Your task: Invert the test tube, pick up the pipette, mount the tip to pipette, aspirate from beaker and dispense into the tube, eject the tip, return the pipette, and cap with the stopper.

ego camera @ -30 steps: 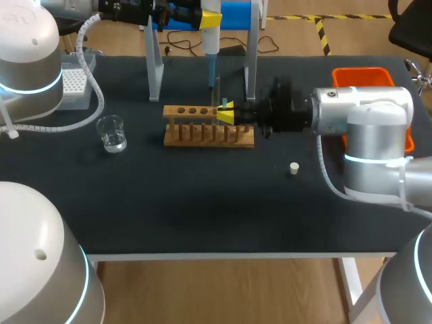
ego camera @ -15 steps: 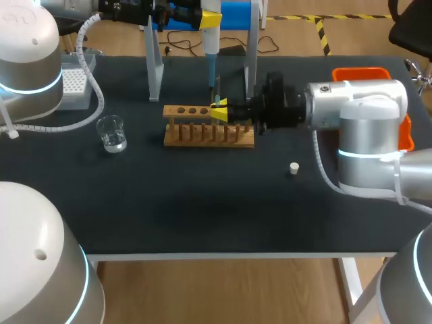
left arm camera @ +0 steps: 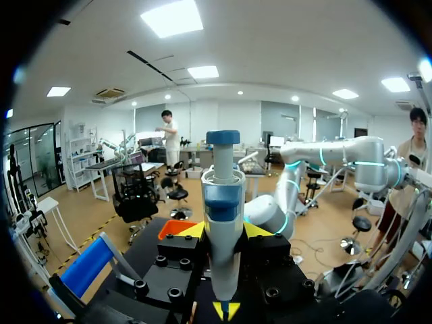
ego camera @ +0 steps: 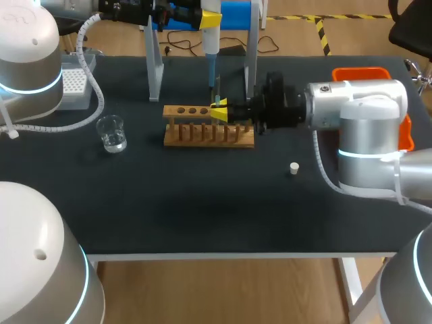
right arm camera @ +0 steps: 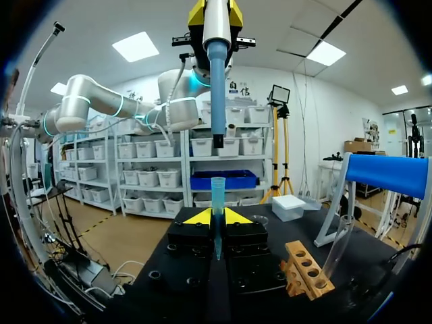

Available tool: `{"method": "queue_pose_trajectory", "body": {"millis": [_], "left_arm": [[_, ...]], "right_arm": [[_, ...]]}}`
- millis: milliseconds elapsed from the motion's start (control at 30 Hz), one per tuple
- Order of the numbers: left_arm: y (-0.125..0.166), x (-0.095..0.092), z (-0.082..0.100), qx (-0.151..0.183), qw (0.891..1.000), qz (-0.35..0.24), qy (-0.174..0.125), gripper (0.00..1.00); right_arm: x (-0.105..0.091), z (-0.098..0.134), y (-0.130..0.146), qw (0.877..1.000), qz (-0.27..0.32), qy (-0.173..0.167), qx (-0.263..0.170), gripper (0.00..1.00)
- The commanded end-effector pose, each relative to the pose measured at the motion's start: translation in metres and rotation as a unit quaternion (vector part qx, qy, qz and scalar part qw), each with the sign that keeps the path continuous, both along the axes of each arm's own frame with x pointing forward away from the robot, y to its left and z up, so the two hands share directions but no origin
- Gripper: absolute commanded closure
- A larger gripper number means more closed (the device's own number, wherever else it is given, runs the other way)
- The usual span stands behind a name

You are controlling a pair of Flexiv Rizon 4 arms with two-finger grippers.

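Pipette tip [right arm camera: 217, 202] in R hand [right arm camera: 217, 217], right under the pipette [right arm camera: 216, 94] that L hand [left arm camera: 223, 231] holds.
Containers: glass beaker [ego camera: 111, 133] w/ a little clear liquid stands on the tabletop [ego camera: 202, 202], well apart from the wooden rack [ego camera: 209, 128]. A clear test tube [right arm camera: 337, 247] stands upright in a hole of the rack, contents I cannot tell. Orange bin [ego camera: 361, 75] is behind R arm, tip box [ego camera: 73, 82] at the L side. R hand pinches the blue-green tip upright betw. its yellow fingers, over the rack. L hand is clamped on the pipette body, nozzle pointing down, directly above the tip's mouth, w/ a small gap between. White stopper [ego camera: 293, 168] lies alone on the tabletop near R arm.
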State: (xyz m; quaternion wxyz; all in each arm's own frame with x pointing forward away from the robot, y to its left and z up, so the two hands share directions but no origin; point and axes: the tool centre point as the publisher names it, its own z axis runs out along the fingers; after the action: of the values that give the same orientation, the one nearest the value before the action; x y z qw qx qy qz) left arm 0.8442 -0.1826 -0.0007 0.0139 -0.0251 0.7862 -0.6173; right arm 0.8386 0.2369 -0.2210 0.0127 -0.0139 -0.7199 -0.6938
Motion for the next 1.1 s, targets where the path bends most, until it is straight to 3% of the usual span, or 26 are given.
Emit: {"method": "queue_pose_trajectory", "body": {"millis": [33, 1100], "left_arm": [[0.001, 0.000, 0.001, 0.001, 1.000, -0.001, 0.001, 1.00], [0.001, 0.000, 0.001, 0.001, 1.000, -0.001, 0.001, 1.00]], "right_arm": [[0.000, 0.000, 0.000, 1.000, -0.001, 0.000, 0.000, 1.00], [0.005, 0.008, 0.018, 1.000, -0.017, 0.005, 0.001, 1.00]]}}
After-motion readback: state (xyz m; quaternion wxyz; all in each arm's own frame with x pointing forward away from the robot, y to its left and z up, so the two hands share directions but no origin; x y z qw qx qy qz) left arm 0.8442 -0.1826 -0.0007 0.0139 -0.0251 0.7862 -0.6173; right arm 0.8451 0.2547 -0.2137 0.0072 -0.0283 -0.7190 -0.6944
